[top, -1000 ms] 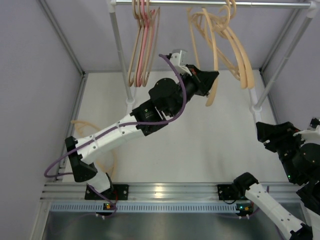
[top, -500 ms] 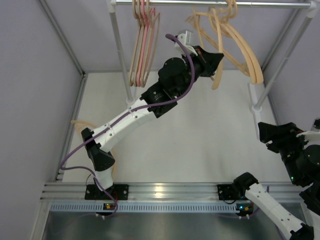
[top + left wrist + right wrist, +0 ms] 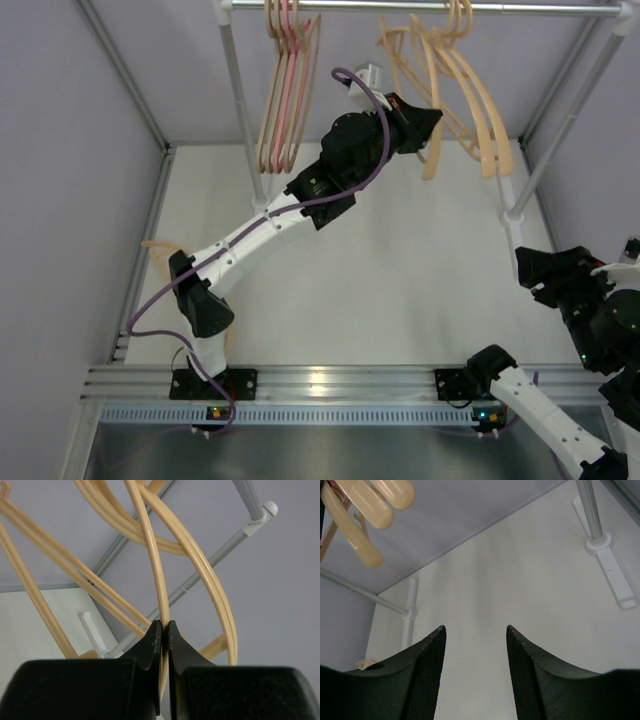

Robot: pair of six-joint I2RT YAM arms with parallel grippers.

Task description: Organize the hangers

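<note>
So the only things "holding" anything here are the left gripper and the rail (image 3: 430, 8), and the hangers on it sit in two groups. Toward the rail's left end is the left bunch (image 3: 268, 110): plain beige ones packed flat together, with a pink hanger (image 3: 288, 80) sandwiched in the middle. Further right along the rail is the right bunch (image 3: 478, 95), peach-tan and splayed out at all kinds of angles.

That right bunch is a real tangle. I can't count them, and the hook tops run off the top edge of the overhead view.

There's also a loose hanger (image 3: 158, 250) well below the rail's left end, down on the white floor (image 3: 420, 290). It's mostly hidden behind the left arm, so only a beige curve shows.

The left gripper (image 3: 164, 625) is up just under the rail at the right bunch, and its jaws are pinched tight on the held hanger (image 3: 151, 555). That's a thin, glossy beige strip running straight up out of the fingertips.

The right gripper (image 3: 476, 629) is far below the rail's right end, with its jaws partway apart and nothing between them, just floor. Its wrist view catches rounded hanger ends (image 3: 367, 505) in the top left corner and a rack foot (image 3: 607, 565). Most of that arm is cut off by the frame edge in the overhead view.
</note>
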